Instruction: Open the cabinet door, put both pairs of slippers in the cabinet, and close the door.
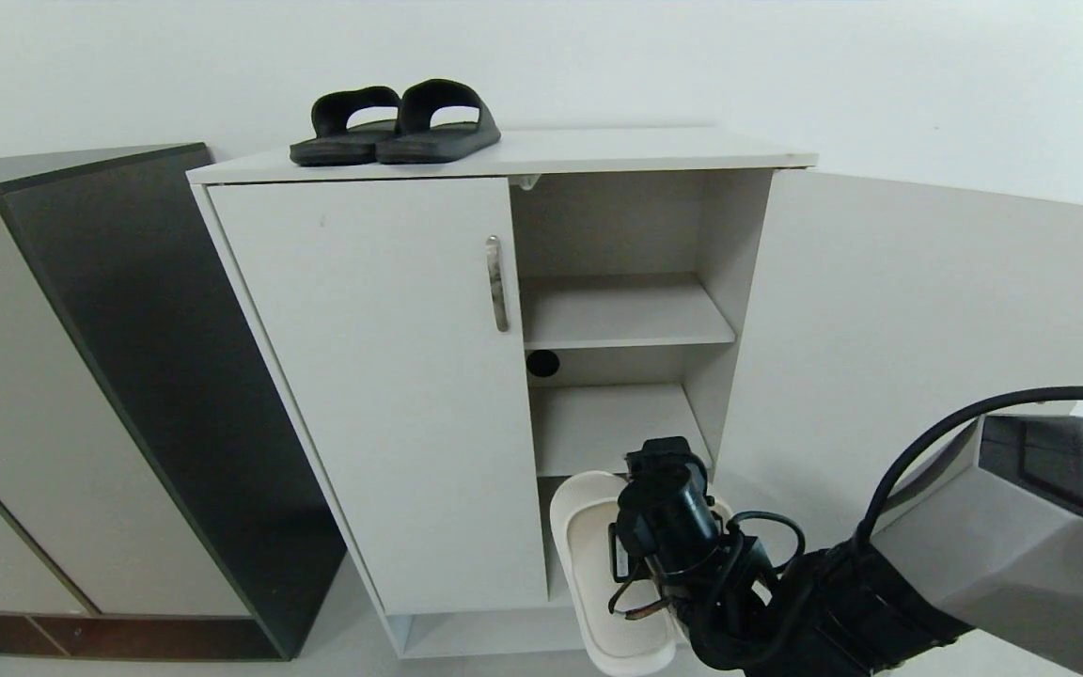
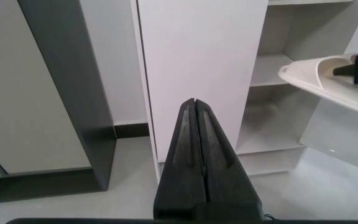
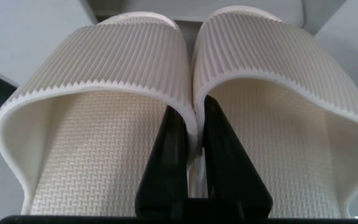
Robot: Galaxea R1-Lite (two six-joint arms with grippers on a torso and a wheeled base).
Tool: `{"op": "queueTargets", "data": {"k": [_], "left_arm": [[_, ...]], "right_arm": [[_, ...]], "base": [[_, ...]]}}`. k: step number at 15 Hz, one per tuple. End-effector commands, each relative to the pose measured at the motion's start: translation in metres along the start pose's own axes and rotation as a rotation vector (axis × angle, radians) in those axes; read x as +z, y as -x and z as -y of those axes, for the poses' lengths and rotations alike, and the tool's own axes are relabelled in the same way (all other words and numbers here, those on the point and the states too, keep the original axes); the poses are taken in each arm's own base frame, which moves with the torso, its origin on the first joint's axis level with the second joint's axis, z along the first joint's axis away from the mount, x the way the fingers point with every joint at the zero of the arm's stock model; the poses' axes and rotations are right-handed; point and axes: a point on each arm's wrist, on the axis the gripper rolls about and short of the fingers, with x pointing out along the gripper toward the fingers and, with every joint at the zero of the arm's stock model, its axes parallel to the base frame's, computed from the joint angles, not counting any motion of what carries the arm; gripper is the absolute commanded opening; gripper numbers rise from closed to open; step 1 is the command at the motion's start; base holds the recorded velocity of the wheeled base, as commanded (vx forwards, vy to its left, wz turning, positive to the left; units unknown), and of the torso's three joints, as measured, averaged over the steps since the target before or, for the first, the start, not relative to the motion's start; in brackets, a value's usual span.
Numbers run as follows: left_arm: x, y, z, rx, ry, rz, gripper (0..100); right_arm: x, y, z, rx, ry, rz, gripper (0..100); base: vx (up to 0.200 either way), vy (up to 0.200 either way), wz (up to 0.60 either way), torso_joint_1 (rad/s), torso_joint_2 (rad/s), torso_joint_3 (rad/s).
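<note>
The right gripper (image 3: 194, 127) clamps the adjoining strap edges of the cream ribbed-strap slippers (image 1: 598, 564), at lower centre of the head view, in front of the open right half of the white two-door cabinet (image 1: 372, 376). The black slide slippers (image 1: 396, 127) rest on the cabinet top, upper left. The left gripper (image 2: 194, 106) is closed and holds nothing.

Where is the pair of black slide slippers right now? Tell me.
In the head view, the pair of black slide slippers sits on the left end of the white cabinet's top, above its closed left door.
</note>
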Motion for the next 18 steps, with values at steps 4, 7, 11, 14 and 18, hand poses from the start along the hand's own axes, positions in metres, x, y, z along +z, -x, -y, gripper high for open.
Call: {"op": "queueTargets", "data": {"k": [4, 7, 11, 14, 18], "left_arm": [[0.000, 0.000, 0.000, 0.000, 0.000, -0.002, 0], [0.000, 0.000, 0.000, 0.000, 0.000, -0.002, 0], [0.000, 0.000, 0.000, 0.000, 0.000, -0.002, 0], [0.000, 0.000, 0.000, 0.000, 0.000, -0.001, 0], [0.000, 0.000, 0.000, 0.000, -0.001, -0.001, 0]], "right_arm": [[-0.011, -0.019, -0.008, -0.012, 0.012, -0.010, 0], [-0.009, -0.020, -0.009, -0.061, 0.008, 0.024, 0], [-0.009, -0.017, -0.013, -0.062, 0.002, 0.047, 0], [-0.014, -0.020, -0.014, -0.066, 0.004, 0.046, 0], [-0.009, -0.016, -0.012, -0.055, 0.013, 0.150, 0]], "base": [[0.000, 0.000, 0.00, 0.000, 0.00, 0.000], [0.000, 0.000, 0.00, 0.004, 0.00, -0.147], [0.000, 0.000, 0.00, 0.001, 0.00, -0.190], [0.000, 0.000, 0.00, 0.004, 0.00, -0.199], [0.000, 0.000, 0.00, 0.002, 0.00, -0.196]]}}
